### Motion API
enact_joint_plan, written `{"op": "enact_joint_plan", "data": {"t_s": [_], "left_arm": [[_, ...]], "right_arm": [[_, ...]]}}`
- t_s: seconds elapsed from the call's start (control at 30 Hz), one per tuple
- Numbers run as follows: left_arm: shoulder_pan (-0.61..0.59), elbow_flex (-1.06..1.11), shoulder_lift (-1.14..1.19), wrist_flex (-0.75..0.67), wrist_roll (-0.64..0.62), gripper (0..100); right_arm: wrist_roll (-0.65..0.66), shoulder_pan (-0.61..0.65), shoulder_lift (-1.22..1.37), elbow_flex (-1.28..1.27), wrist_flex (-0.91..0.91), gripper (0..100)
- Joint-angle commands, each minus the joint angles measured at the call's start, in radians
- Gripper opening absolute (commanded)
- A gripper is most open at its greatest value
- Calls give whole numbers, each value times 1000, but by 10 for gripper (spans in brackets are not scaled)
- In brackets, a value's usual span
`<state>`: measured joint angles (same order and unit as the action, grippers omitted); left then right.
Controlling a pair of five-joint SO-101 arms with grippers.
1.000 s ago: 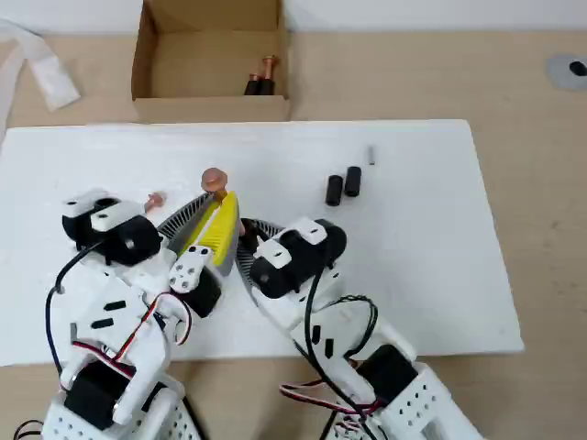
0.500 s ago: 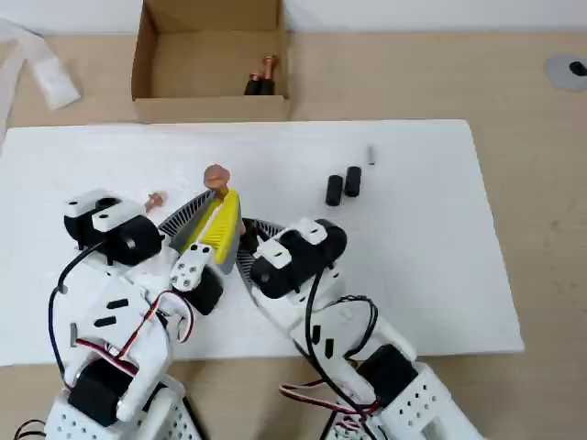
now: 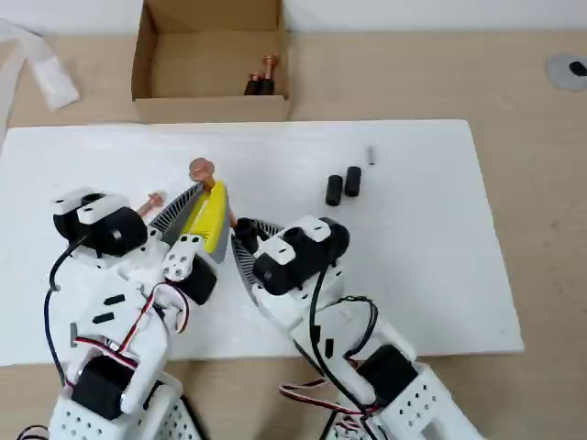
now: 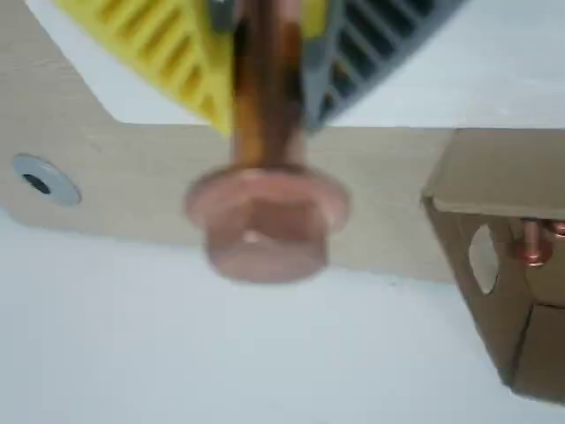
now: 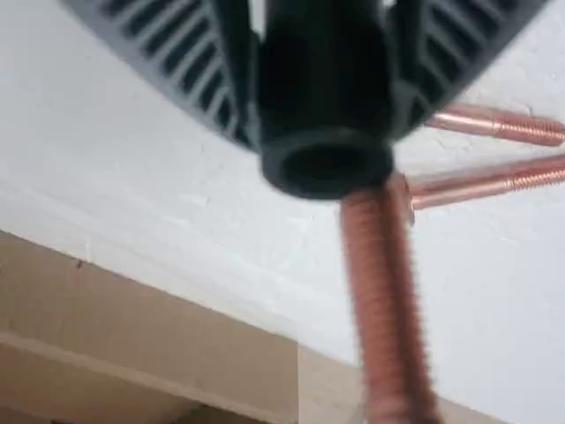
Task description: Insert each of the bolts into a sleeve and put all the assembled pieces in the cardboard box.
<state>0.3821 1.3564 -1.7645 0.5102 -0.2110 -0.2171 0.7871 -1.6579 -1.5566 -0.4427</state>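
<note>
Bolt (image 3: pixel 201 170) shifts left and farther away, clamped in left gripper (image 3: pixel 203 190) over the mat's (image 3: pixel 422 266) left side. Right gripper (image 5: pixel 325 84) is closed on sleeve (image 5: pixel 325 132). Shank sits beside the bore, so likely not inserted yet.

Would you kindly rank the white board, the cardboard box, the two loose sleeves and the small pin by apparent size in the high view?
1. White board
2. Cardboard box
3. Sleeves: they look alike, so tied
4. Pin
</note>
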Motion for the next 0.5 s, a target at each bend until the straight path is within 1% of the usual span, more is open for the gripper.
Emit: {"op": "enact_joint_plan", "data": {"t_s": [0.0,0.23,0.33,0.47], "left_arm": [[46,5,1,-23,-5,7],[43,2,1,-28,-2,8],[43,9,1,-68,-2,8],[51,12,2,-68,-2,8]], "right_arm": [[-12,16,-22,4,23,9],[-12,18,-22,4,23,9],[-12,18,-22,4,23,9],[-12,18,-22,4,23,9]]}}
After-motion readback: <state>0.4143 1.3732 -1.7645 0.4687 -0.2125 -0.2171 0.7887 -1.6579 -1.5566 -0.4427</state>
